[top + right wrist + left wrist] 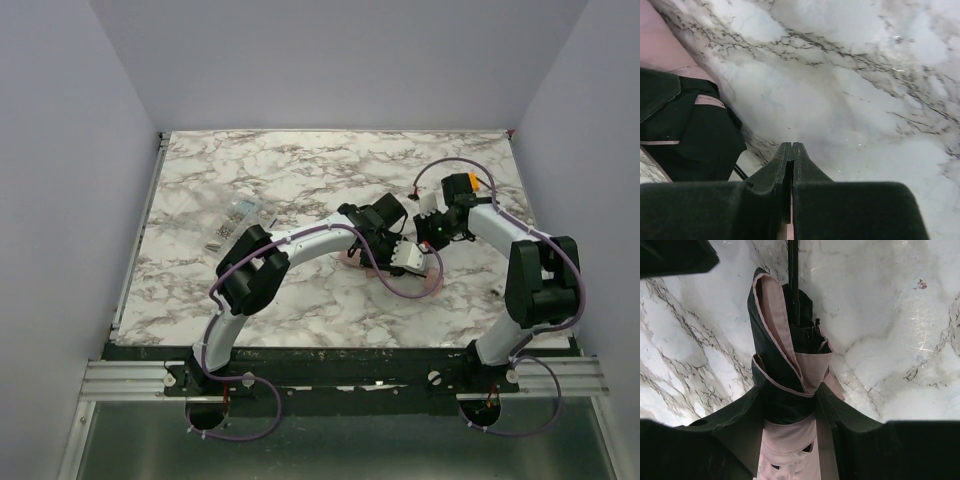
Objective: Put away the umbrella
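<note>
Umbrella (807, 370) seen furled on marble tabletop (300, 170), bundle clamped between left gripper (790, 400) fingers (740, 425); right gripper (791, 150) pressed shut alongside. Fabric judged light, soft, slippery; firmer hold expected at stiff shaft (793, 270).

umbrella (785, 365) shaft cut off at top edge, packet (242, 211) contents too small

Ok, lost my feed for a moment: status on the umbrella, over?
Left fingers gripping the folded umbrella. Right fingers shut, beside it, nothing visibly held. Parts packet far off; nothing in the way.
</note>
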